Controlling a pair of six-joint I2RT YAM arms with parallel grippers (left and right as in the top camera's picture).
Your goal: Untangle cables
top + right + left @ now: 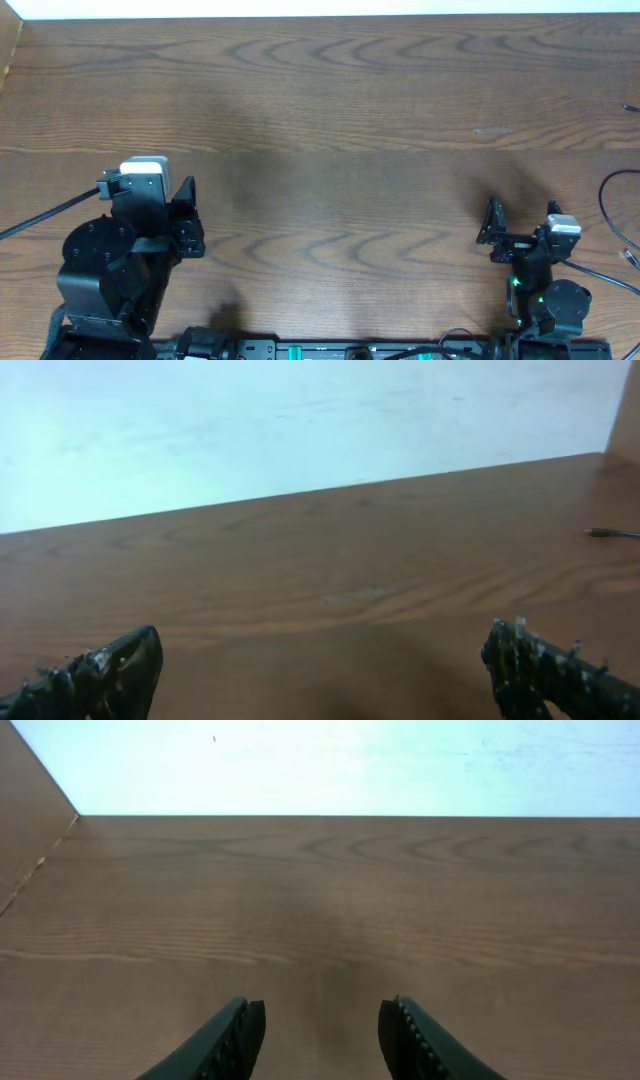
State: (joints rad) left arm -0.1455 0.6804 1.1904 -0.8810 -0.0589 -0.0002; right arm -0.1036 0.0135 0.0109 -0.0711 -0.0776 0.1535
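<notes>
I work over a wooden table (330, 120), dark brown, with long wavy grain running across its width. Its far edge meets a plain pale wall (350, 765), white with a faint blue cast and a few light smudges. At my left a wooden side board (25, 820) borders the table, with a thin seam where the two join. At my far right a second board (628, 405) of the same wood closes that end. The light is soft and even, leaving a dull sheen on the wood and only weak, blurred shadows.

Thin black cables (603, 192) (far right, loose)
</notes>
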